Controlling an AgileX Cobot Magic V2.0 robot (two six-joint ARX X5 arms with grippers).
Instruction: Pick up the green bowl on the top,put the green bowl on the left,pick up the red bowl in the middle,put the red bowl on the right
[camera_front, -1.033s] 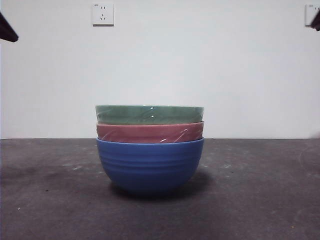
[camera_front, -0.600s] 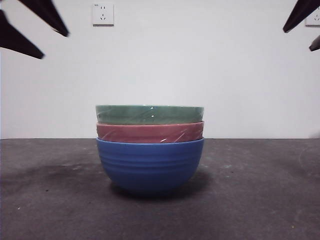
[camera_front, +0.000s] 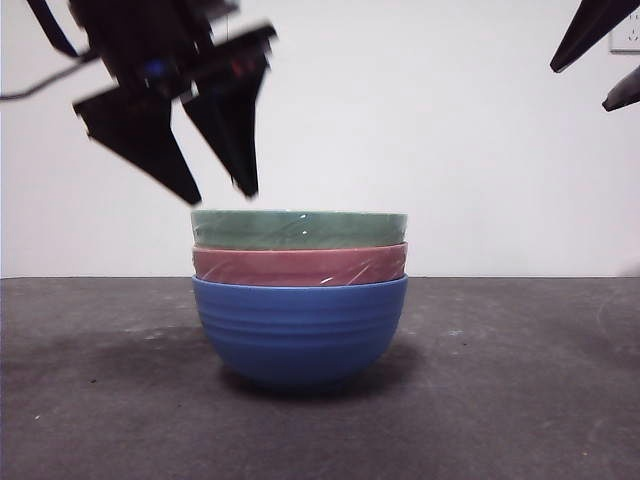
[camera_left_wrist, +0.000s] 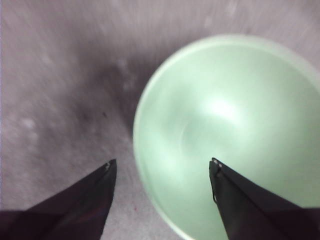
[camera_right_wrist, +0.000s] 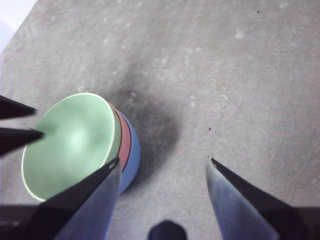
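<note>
Three bowls stand nested in a stack at the table's middle. The green bowl (camera_front: 300, 229) is on top, the red bowl (camera_front: 300, 265) sits under it, and a blue ribbed bowl (camera_front: 300, 330) is at the bottom. My left gripper (camera_front: 222, 195) hangs open just above the green bowl's left rim. In the left wrist view its jaws straddle that rim of the green bowl (camera_left_wrist: 225, 130), one jaw over the inside and one outside. My right gripper (camera_front: 580, 88) stays high at the right, open and empty, well away from the green bowl (camera_right_wrist: 70, 145) and the red bowl (camera_right_wrist: 125, 142).
The dark grey table (camera_front: 520, 400) stretches bare to the left and right of the stack. A white wall stands behind it. In the right wrist view the left gripper's jaw tips (camera_right_wrist: 20, 125) reach over the green bowl.
The left gripper has come down from the top left corner to just above the green bowl's left rim. The right gripper entered at the top right and holds there. The bowls have not moved.
</note>
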